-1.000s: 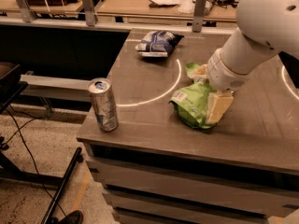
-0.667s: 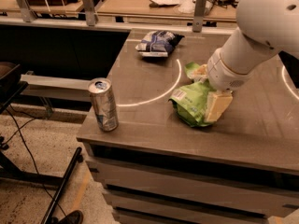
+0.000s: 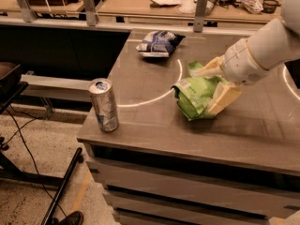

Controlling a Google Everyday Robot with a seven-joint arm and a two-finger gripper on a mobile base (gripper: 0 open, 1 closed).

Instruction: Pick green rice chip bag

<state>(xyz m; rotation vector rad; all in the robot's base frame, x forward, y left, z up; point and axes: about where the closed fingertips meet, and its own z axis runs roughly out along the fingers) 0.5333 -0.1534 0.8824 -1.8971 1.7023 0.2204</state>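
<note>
Cream-fingered gripper [image 3: 205, 92] straddled the crumpled light-green foil rice chip bag [image 3: 192, 95], which was being lifted off the grey tabletop [image 3: 140, 121], and seemed clenched on it. On lifting, slick foil could slide free if only a loose fold was caught.

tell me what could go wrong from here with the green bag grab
1. The end effector grips the green rice chip bag with a finger on either side of crumpled foil. The bag is rising off the table, and the foil might slip out or tear during the lift.
2. The drink can stands upright near the table's front-left corner. An arm swing that way could knock it off.
</note>
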